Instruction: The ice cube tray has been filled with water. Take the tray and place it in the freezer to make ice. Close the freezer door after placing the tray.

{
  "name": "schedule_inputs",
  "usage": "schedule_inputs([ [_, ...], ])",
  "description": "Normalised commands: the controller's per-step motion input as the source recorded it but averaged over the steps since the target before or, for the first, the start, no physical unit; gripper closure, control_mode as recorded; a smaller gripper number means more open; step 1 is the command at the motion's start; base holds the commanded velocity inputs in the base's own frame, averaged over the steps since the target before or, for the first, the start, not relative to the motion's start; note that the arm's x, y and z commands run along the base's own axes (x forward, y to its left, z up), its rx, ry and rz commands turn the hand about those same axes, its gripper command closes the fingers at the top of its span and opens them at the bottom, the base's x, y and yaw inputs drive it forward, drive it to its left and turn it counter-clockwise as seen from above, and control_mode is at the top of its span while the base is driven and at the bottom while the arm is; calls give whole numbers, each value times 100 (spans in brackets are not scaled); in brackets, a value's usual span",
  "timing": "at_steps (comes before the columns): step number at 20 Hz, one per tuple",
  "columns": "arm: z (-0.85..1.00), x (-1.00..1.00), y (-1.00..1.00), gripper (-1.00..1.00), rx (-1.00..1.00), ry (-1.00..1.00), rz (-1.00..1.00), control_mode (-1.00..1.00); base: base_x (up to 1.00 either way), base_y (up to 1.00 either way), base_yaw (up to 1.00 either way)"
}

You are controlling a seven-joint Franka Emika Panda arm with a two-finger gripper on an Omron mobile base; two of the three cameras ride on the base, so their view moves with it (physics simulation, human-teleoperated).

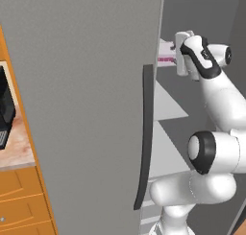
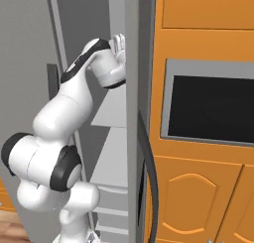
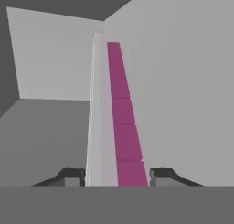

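One closed freezer door (image 1: 86, 109) is standing at the left with one dark handle (image 1: 144, 138). To its right, the single white arm (image 1: 216, 133) is reaching into the open freezer (image 1: 166, 109). The two fingers (image 3: 72, 176) are sitting on either side of the one ice cube tray (image 3: 116, 122), clamping it inside the freezer. One black-windowed oven (image 2: 211, 108) is sitting in the orange cabinets (image 2: 198, 197) at right.

My ice cube tray (image 3: 119, 122) sits edge-on between my fingertips, pale lavender on one face, magenta cells on the other, stretching deep into the grey freezer (image 3: 173, 81) interior. From my left, its pink end (image 1: 166, 54) peeks past the open freezer door (image 1: 81, 99), a grey panel with a dark handle.
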Motion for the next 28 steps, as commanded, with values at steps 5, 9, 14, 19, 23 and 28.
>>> schedule_inputs([
  [5,-21,58,0,-100,0,11,0,-100,0,0,0],
  [9,-18,56,0,-100,0,11,0,-100,0,0,0],
  [14,-15,44,0,-100,0,12,0,-100,0,0,0],
  [19,-7,-2,0,-100,0,14,0,-100,0,0,0],
  [23,-22,-50,0,-100,0,19,0,-100,0,0,0],
  [28,-27,-98,0,-100,0,15,0,-100,0,0,0],
])
